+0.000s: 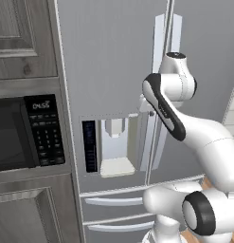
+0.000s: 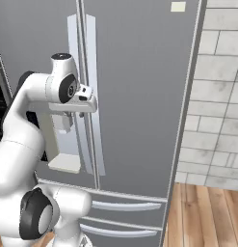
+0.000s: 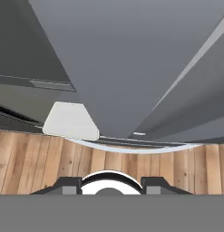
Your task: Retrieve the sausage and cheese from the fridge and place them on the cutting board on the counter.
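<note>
The gripper (image 2: 87, 99) is open and empty near the door handles (image 2: 74, 72) of the closed fridge (image 2: 139, 96).

A: Where does the left base view sit?

B: Behind the arm (image 1: 203, 142), to its left, close to the fridge (image 1: 113, 71). It faces the closed doors and takes in the water dispenser (image 1: 111, 147) and the microwave (image 1: 28, 133) at the left edge.

A: And the right base view?

B: Behind and to the right, just as near. It catches the same fridge (image 2: 139, 96) front, plus the tiled wall (image 2: 217, 96) and wooden floor (image 2: 207, 217) on the right.

A: What do the two share?

B: The door handles (image 2: 86, 91), the dispenser and the lower drawers.

A: The hand view?

B: Very near the doors, pointing steeply down along them to the floor (image 3: 109, 158).
</note>
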{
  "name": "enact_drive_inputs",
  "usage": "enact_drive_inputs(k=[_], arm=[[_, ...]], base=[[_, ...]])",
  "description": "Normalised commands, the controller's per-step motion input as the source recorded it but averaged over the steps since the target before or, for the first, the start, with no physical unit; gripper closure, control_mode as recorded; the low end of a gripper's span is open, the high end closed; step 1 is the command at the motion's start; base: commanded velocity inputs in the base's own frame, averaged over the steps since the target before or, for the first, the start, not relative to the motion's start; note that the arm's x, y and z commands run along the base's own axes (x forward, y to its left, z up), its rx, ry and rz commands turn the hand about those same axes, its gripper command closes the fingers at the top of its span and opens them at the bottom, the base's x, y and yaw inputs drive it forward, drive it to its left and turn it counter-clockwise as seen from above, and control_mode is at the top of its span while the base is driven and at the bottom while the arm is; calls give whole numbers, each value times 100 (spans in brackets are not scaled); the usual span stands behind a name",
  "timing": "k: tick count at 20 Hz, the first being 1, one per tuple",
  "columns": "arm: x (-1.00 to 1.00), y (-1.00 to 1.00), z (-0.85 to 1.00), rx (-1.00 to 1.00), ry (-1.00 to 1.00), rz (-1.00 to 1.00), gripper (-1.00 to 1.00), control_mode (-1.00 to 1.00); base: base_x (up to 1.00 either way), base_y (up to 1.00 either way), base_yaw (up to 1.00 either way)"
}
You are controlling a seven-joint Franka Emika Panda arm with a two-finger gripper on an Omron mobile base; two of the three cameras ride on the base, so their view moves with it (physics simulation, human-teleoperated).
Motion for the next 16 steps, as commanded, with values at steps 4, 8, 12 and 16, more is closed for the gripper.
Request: enact_drive_inputs(k=[4, 8, 12, 16], arm=[[0, 0, 0, 0, 0, 0, -100, 100], [0, 0, 0, 0, 0, 0, -100, 100], [0, 0, 0, 0, 0, 0, -100, 100], [0, 0, 0, 0, 0, 0, -100, 100]], base=[[-5, 0, 0], [-54, -9, 0], [-59, -18, -1], [-23, -4, -3]])
